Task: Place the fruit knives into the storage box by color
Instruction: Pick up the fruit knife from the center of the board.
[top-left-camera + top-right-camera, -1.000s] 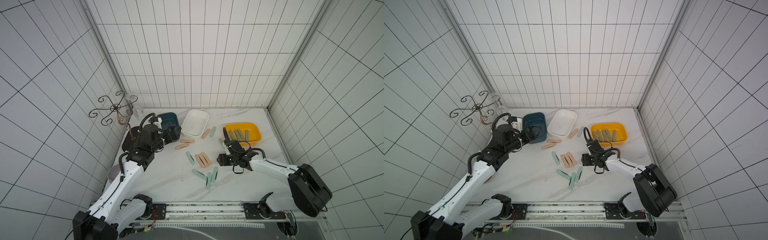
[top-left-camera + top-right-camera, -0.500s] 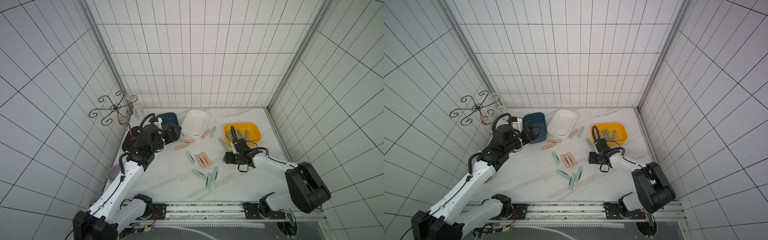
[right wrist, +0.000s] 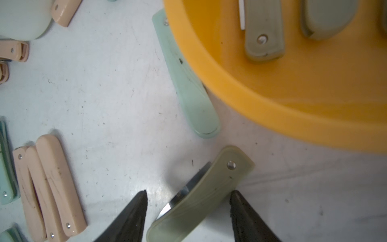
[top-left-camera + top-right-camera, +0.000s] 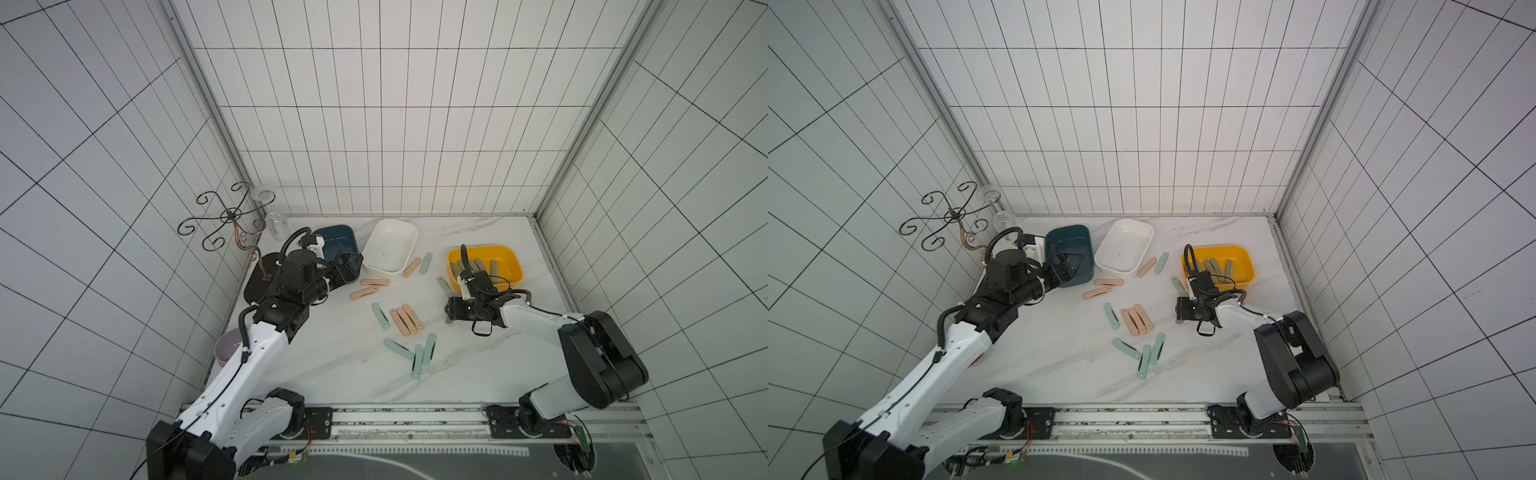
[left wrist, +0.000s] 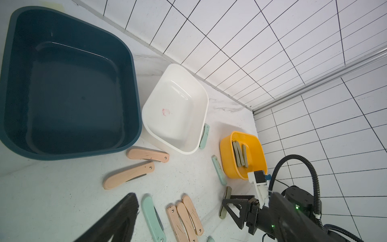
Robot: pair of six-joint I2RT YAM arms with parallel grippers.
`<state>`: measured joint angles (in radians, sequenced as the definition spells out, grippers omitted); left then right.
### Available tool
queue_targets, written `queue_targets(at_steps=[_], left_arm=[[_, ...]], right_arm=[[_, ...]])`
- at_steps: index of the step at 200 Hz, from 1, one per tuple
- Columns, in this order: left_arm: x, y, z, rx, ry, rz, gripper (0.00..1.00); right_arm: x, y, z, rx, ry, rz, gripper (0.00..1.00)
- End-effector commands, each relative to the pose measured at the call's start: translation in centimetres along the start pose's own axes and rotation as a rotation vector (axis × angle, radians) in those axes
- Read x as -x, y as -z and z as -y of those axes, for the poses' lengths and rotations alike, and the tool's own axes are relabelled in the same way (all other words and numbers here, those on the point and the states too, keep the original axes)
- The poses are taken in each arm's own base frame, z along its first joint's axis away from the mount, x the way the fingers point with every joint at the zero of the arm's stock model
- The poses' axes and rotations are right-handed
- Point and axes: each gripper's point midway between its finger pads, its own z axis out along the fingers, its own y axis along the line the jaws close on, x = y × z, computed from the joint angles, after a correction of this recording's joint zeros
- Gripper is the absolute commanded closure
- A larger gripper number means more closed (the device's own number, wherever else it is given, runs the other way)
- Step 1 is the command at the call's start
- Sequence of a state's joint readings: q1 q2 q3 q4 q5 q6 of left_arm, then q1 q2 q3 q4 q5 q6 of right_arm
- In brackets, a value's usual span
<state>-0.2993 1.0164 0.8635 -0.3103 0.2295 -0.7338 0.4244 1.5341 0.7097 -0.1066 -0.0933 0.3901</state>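
between the right jaws, an olive-grey knife (image 3: 201,194) runs partly off-frame.

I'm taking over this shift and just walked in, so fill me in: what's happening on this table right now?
The right gripper is down on the table beside the yellow box, its open jaws straddling an olive-grey knife that is not clamped yet. Several olive-grey knives already lie in that box. The white box and blue box are empty, and the pink knives and mint knives lie loose on the table. The left gripper hovers by the blue box, holding nothing visible.
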Motion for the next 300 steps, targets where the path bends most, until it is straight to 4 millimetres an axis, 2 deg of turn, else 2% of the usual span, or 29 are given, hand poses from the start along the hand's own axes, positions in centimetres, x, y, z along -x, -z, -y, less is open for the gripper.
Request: queue_targets(at_steps=[1, 49, 129, 159, 227, 300], left_arm=[[0.3, 0.1, 0.1, -0.01, 0.005, 0.019, 0.03], [0.1, -0.1, 0.0, -0.013, 0.01, 0.013, 0.03], [0.1, -0.1, 0.0, -0.014, 0.011, 0.013, 0.03], [0.1, -0.1, 0.1, -0.016, 0.012, 0.014, 0.03], [0.2, -0.3, 0.2, -0.022, 0.015, 0.012, 0.03], [0.2, -0.5, 0.3, -0.025, 0.016, 0.008, 0.03]], right_arm=[[0.9, -0.2, -2.5, 0.053, 0.044, -0.017, 0.37], [0.4, -0.6, -5.4, 0.038, 0.159, -0.029, 0.37], [-1.3, -1.9, -5.0, -0.134, 0.249, -0.079, 0.4], [-1.4, -2.1, -4.7, -0.192, 0.295, -0.084, 0.47], [-0.7, -1.5, -4.5, -0.22, 0.319, -0.054, 0.72], [1.1, 0.4, -5.8, -0.173, 0.296, 0.016, 0.74]])
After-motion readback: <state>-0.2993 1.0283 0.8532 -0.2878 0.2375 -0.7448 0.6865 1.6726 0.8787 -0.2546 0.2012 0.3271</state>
